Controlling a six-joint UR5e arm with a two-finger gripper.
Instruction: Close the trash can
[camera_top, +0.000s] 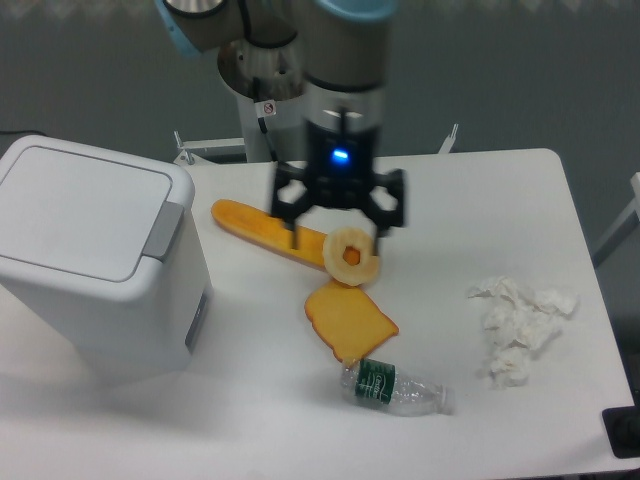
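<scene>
The single fixed camera looks down on a white table (470, 190) carrying one trash can (95, 260), one long orange strip (255, 228), one pale ring-shaped slice (351, 256), one orange slab shaped like a slice of bread (350, 320), one clear plastic bottle (395, 388) with a green label lying on its side, and one loose heap of crumpled white tissue (518, 328).

The trash can stands at the table's left end, a large white box with rounded corners. Its flat lid lies down flush on the body, and the grey latch tab (164, 230) sits at the lid's right edge.

One arm reaches in from the top of the picture, a blue light glowing on its wrist. Its hand (337, 230) hangs over the middle of the table, well apart from the trash can and to the right of it. The black fingers (291, 205) are spread wide and nothing is held between them. The left finger comes down over the orange strip, the right one close by the ring-shaped slice; whether either touches cannot be told from this angle.

The strip lies between the trash can and the hand, its far end near the can's upper right corner. The slab and bottle lie below the hand, the tissue far right.
</scene>
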